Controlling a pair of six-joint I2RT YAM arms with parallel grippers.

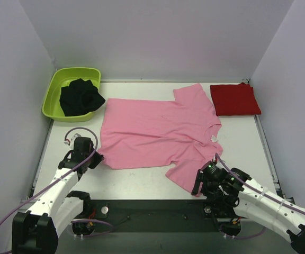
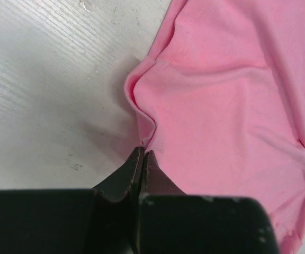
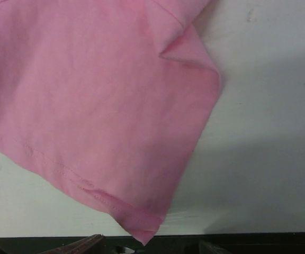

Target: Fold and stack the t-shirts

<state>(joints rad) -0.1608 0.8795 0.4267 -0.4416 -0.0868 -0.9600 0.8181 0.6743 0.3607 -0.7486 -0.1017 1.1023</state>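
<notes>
The light pink t-shirt (image 1: 158,132) lies spread flat across the middle of the table. A deep red t-shirt (image 1: 234,99) sits folded at the back right. My left gripper (image 1: 97,157) is at the pink shirt's left bottom corner. In the left wrist view its jaws (image 2: 143,152) are shut, with the puckered hem of the pink t-shirt (image 2: 226,106) pinched at their tips. My right gripper (image 1: 199,185) is at the near sleeve. In the right wrist view it (image 3: 151,246) stands open, and the corner of the pink sleeve (image 3: 115,116) points down between its fingers.
A lime green tub (image 1: 54,90) holding a black cloth (image 1: 80,97) stands at the back left. Walls close in on the table on the left, back and right. A dark strip (image 1: 152,214) runs along the near edge between the arm bases.
</notes>
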